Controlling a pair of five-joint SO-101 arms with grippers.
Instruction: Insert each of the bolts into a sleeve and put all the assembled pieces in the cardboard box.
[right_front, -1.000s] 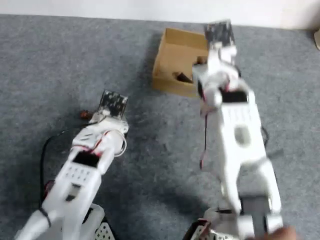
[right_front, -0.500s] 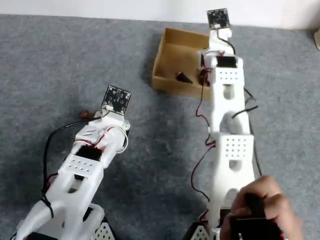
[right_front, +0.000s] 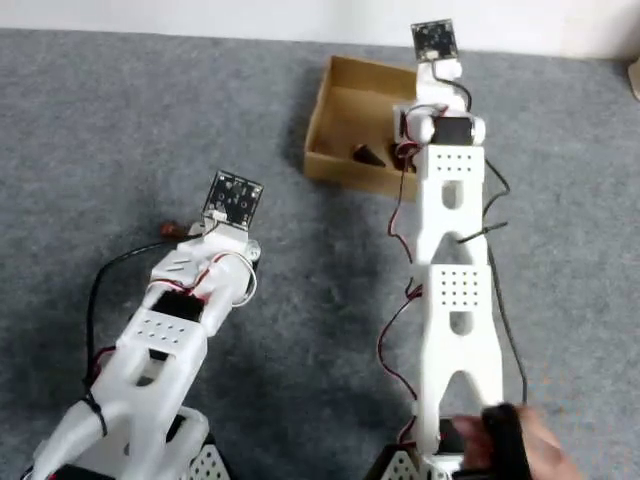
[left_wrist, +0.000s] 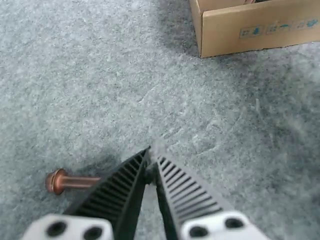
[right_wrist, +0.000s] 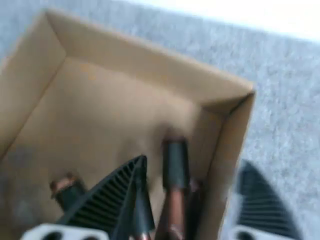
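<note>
Newly straightened over the cardboard box (right_front: 320, 120), right gripper (right_wrist: 195, 165) hangs spread above a sleeved bolt (right_wrist: 175, 160); left gripper (left_wrist: 152, 152), pinched together, flanks a copper bolt (left_wrist: 65, 181).

Copper bolt (left_wrist: 72, 181) lying flat outside cardboard box (left_wrist: 250, 30); sleeved bolts (right_wrist: 176, 165) inside.

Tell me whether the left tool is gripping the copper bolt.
No, the bolt lies on the carpet, outside the shut left tool.

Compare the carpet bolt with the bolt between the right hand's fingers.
The carpet bolt is bare; the boxed bolt wears a black sleeve. The carpet bolt lies beside the shut left hand; the boxed bolt lies in the cardboard box, inside the open right hand. Both are copper-coloured.
</note>
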